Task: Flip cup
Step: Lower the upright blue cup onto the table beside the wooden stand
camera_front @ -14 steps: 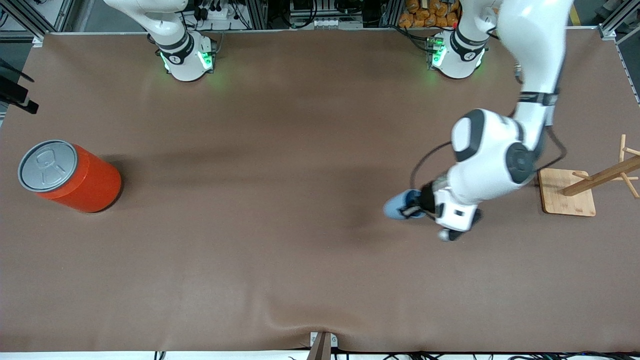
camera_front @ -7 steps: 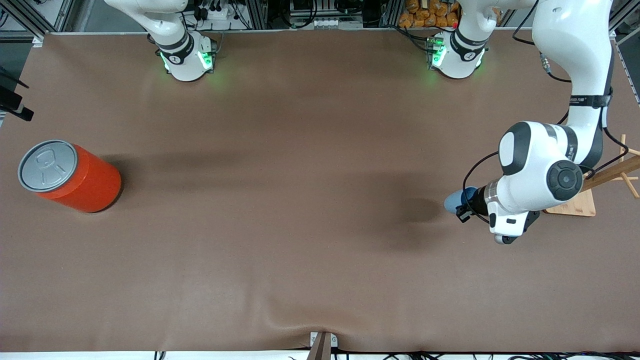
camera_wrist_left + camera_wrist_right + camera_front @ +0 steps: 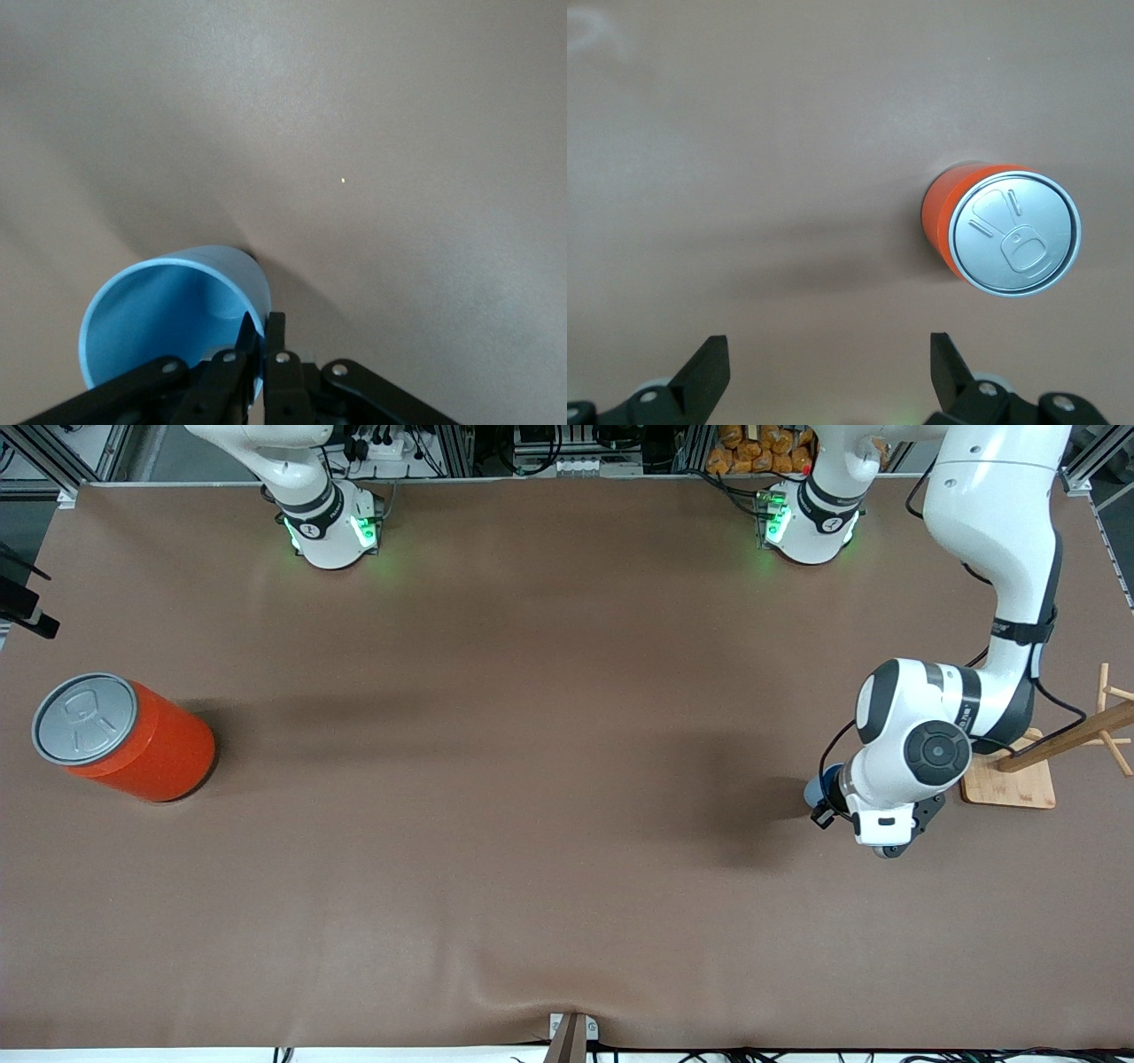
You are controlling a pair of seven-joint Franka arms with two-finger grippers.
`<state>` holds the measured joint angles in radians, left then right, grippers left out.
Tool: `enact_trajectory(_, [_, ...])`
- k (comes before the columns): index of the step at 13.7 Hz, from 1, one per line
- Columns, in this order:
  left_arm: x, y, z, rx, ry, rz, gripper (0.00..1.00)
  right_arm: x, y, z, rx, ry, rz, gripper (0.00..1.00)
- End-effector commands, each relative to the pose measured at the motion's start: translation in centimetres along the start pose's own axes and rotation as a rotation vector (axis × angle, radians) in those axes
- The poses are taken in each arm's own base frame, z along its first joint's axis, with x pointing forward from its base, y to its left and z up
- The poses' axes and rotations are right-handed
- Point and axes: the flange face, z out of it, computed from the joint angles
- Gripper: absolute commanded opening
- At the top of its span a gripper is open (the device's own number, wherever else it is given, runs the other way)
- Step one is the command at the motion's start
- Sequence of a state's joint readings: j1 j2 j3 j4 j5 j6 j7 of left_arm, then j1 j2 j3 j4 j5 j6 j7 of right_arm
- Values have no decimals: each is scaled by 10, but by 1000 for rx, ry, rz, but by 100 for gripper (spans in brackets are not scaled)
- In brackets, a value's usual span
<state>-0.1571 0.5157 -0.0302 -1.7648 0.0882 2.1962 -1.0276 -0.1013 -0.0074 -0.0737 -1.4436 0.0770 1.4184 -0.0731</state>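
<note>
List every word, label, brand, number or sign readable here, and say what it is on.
No text can be read.
Left arm: small dark print on its band, too small to read.
Orange can: grey lid has an embossed pull-tab shape only, no words.
Cup: plain blue, no marking.

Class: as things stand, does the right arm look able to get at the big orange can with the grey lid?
Probably yes: the right tool hangs open above the table near the orange can, with nothing between them.
</note>
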Motion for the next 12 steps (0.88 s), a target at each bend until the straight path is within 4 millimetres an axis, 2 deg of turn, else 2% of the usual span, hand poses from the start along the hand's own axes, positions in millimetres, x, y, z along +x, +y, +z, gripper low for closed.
enact_trajectory(1, [1, -2, -10, -4, 27, -18, 0, 2, 0, -4, 23, 6, 2, 100])
enact_trajectory(2, [3, -4, -8, -1, 25, -21, 22, 1, 1, -4, 25, 1, 6, 100])
enact_trajectory(3, [7, -6, -10, -1, 21, -29, 53, 0, 1, -3, 26, -10, 6, 100])
enact_trajectory(4, [11, -9, -10, -3, 16, -43, 100, 0, -1, 0, 25, -23, -4, 100])
enact_trajectory(8, [15, -12, -42, -28, 28, -54, 100, -3, -39, 8, 13, -70, -75, 100])
enact_trajectory(10, [17, -14, -67, -40, 39, -55, 100, -5, -61, 10, -3, -77, -110, 100])
enact_trajectory(12, [26, -23, -98, -67, 54, -70, 100, -8, -69, 8, -30, -81, -59, 100])
